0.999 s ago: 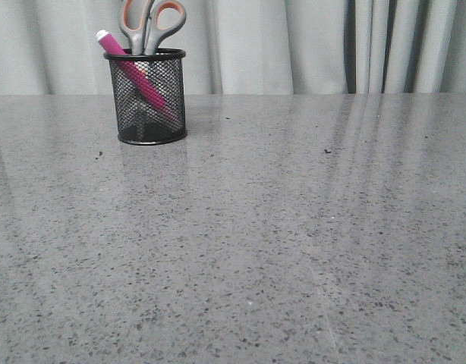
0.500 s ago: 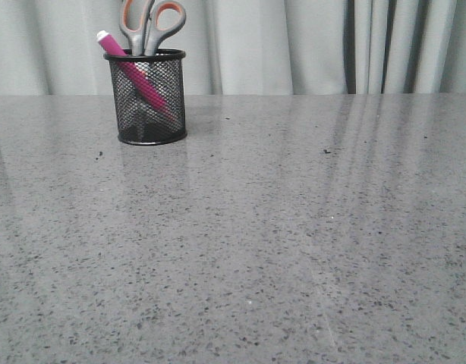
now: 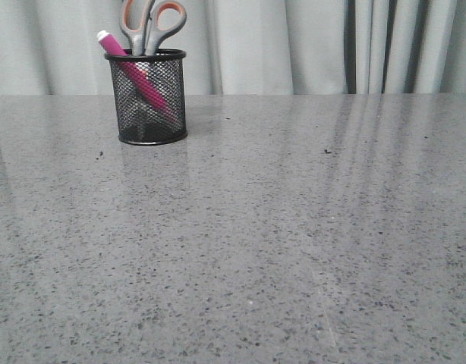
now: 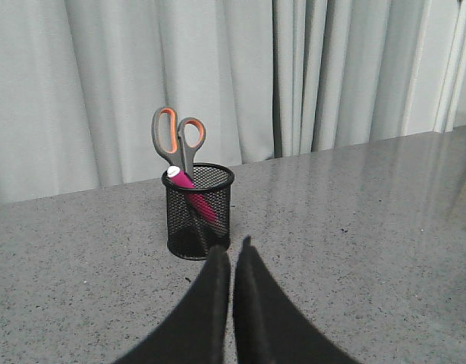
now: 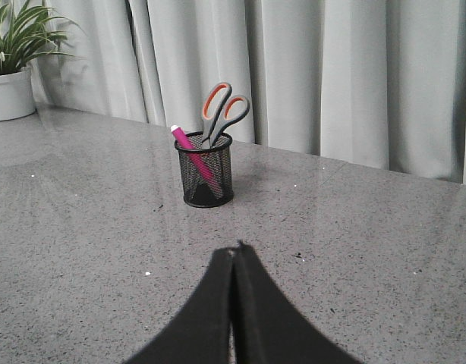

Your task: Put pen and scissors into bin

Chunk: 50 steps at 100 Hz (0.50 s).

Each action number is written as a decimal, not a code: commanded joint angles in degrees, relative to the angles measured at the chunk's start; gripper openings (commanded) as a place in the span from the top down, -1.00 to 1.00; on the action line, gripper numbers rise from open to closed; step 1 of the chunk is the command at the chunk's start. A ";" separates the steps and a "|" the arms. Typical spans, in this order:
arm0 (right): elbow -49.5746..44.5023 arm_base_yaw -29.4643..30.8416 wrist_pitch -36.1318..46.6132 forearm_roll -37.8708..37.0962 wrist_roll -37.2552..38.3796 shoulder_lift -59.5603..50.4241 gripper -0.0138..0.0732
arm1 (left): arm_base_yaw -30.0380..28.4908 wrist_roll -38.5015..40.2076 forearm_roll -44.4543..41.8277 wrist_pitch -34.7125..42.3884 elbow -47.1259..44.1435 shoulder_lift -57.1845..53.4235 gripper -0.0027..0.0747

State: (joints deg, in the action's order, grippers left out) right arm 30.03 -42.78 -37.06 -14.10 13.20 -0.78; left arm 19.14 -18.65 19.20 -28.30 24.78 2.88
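1. The left gripper (image 4: 232, 251) is matte black, with two smooth curved jaws tapering to narrow tips.
2. The right gripper (image 5: 236, 247) is likewise matte black, smooth and unmarked, tapering upward.

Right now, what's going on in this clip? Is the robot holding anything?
Nothing is being handled. The slim magenta-pink pen and the grey-handled scissors with orange-lined loops both stand in the small black wire-mesh bin on the grey speckled table. The left gripper and right gripper sit back from the bin, jaws shut and empty. The job looks done.
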 commanded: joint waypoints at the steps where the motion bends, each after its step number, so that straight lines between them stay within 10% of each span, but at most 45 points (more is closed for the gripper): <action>1: 1.23 0.03 3.93 -0.72 -0.61 -0.44 0.84 | 0.23 0.42 0.37 4.82 0.26 0.69 0.98; 50: 1.23 0.03 3.93 -0.72 -0.61 -0.44 0.84 | -10.16 8.69 -14.88 22.08 -27.08 -4.89 0.98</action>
State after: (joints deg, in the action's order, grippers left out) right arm 30.01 -42.78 -37.15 -14.10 13.20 -0.78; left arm 10.67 -14.48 4.30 -12.17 -0.10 -0.22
